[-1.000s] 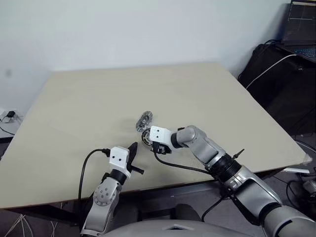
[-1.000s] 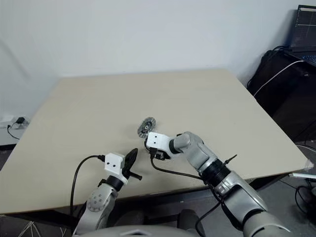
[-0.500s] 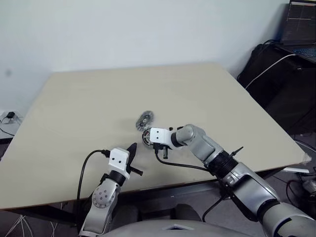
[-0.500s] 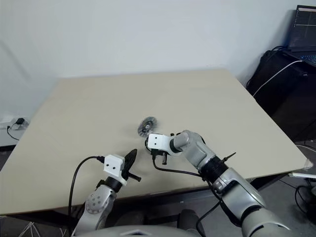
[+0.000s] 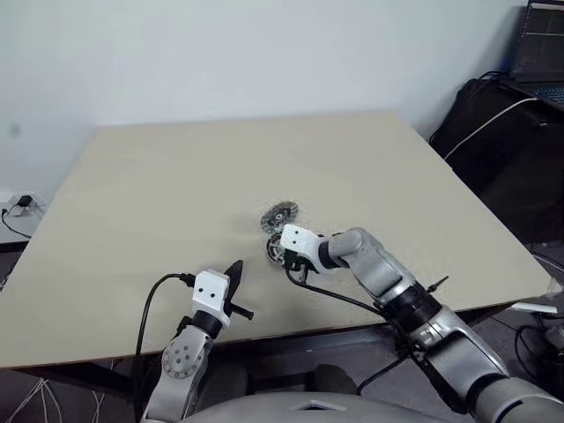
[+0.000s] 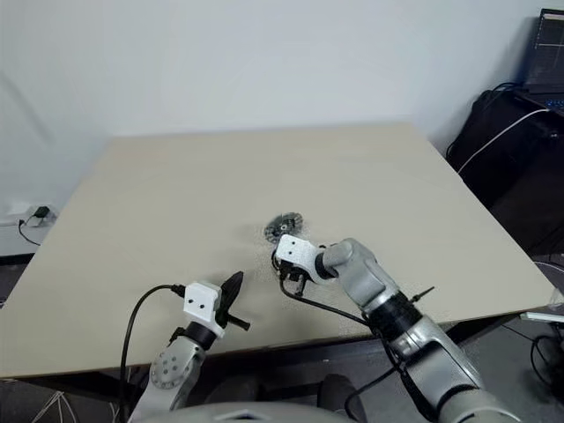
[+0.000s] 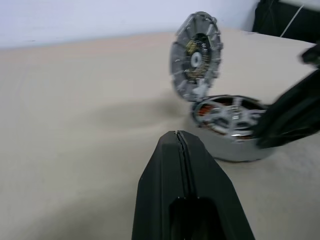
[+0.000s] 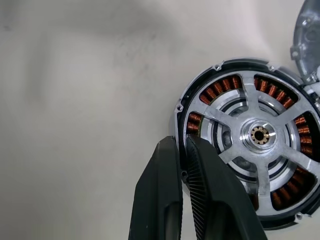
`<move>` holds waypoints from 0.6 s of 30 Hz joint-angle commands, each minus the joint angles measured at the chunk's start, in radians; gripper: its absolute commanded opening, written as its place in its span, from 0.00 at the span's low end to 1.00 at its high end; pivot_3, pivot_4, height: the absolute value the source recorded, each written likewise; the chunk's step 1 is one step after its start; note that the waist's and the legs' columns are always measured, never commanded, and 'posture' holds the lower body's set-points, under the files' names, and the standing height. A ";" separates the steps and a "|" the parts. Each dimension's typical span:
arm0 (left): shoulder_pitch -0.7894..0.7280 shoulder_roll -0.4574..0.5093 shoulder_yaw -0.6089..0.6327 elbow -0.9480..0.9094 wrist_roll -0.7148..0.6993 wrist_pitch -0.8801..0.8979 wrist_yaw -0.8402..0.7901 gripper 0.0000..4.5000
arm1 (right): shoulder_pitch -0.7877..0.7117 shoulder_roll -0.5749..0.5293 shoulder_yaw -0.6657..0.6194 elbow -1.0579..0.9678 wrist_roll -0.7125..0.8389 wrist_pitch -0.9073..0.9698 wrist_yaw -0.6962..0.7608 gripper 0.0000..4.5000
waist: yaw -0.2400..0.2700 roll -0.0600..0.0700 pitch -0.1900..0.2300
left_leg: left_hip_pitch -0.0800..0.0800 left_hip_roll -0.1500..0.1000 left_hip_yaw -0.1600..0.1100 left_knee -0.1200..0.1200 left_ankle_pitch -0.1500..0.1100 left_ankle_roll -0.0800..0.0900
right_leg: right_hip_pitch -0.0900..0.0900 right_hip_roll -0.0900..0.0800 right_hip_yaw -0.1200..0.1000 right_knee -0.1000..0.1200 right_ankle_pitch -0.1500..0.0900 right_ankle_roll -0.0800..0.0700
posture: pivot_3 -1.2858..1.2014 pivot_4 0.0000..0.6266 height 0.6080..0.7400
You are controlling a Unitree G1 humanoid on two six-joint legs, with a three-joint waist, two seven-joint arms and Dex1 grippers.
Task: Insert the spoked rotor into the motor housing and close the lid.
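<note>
As the spoked rotor [image 8: 260,137] already sits inside the motor housing [image 8: 224,70], spokes and hub facing up with copper windings visible between them, the assembly lies flat near the middle of the table [image 5: 176,176], its axis vertical. It has no long axis, being round and shallow. The lid [image 7: 195,56] stands tilted on edge against the far side of the housing, touching it, its inner face turned toward the left gripper [image 7: 180,145].

Judged from appearance, all three parts are rigid metal, fairly heavy for their size, smooth and inclined to slip; the windings look the fragile element. The rim is the sound place to take hold, never the copper. The lid would best be taken by its edge.

The right gripper [image 8: 184,145] has its fingers [image 8: 160,185] nearly together, pinching the housing rim between them. The left gripper has its fingers pressed together on nothing, hovering near the table's near edge, well short of the parts.

Insertion appears done; closing the lid remains
</note>
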 commanded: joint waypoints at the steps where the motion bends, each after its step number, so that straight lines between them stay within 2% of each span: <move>1: 0.005 -0.001 -0.003 0.018 0.021 -0.062 0.008 0.00 | 0.032 -0.020 -0.082 -0.223 0.046 0.155 -0.032 0.01 | 0.004 0.000 0.000 | 0.000 0.000 0.000 0.000 -0.001 -0.002 | 0.000 0.000 0.000 0.000 0.000 0.000 | 0.52 0.00 1.00; 8: 0.015 -0.020 -0.004 0.083 0.008 -0.120 -0.002 0.00 | 0.089 0.020 -0.136 -0.458 0.132 0.469 -0.137 0.01 | 0.005 0.000 0.000 | 0.000 0.000 0.000 0.001 -0.002 -0.003 | 0.000 -0.001 -0.001 0.000 0.000 0.000 | 0.52 0.00 1.00; 14: 0.009 -0.027 -0.005 0.106 0.005 -0.122 -0.011 0.00 | 0.074 0.159 -0.209 -0.496 0.200 0.722 -0.267 0.01 | 0.005 -0.001 0.000 | 0.000 0.000 -0.001 0.001 0.001 0.001 | 0.001 0.000 -0.002 0.000 0.000 0.000 | 0.52 0.00 1.00; 18: 0.007 -0.029 -0.003 0.107 0.003 -0.121 -0.017 0.00 | 0.073 0.208 -0.230 -0.463 0.231 0.786 -0.338 0.01 | 0.004 -0.001 0.000 | 0.000 0.000 -0.001 0.001 0.000 0.000 | 0.001 0.000 -0.002 0.000 0.000 0.000 | 0.52 0.00 1.00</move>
